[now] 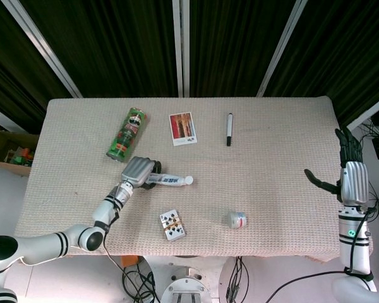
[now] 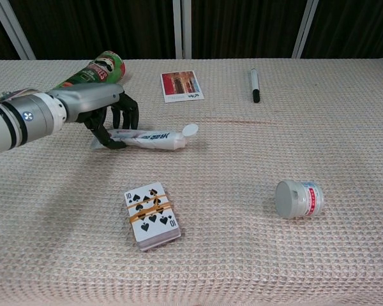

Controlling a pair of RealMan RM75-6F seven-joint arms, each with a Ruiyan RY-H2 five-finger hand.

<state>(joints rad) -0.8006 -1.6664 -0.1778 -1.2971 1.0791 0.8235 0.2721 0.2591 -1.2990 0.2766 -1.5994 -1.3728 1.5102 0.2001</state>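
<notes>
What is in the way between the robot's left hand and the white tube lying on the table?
Nothing visible. The left hand is already down over the flat end of the white tube, its dark fingers curled around it, with no other thing between them.

**Curtained room around a cloth-covered table**

A rectangular table under beige waffle-weave cloth (image 1: 278,126) stands before dark pleated curtains (image 1: 234,44) split by white metal posts (image 1: 181,47). Pale floor shows beyond its left edge, where an open cardboard box (image 1: 9,151) sits.
</notes>
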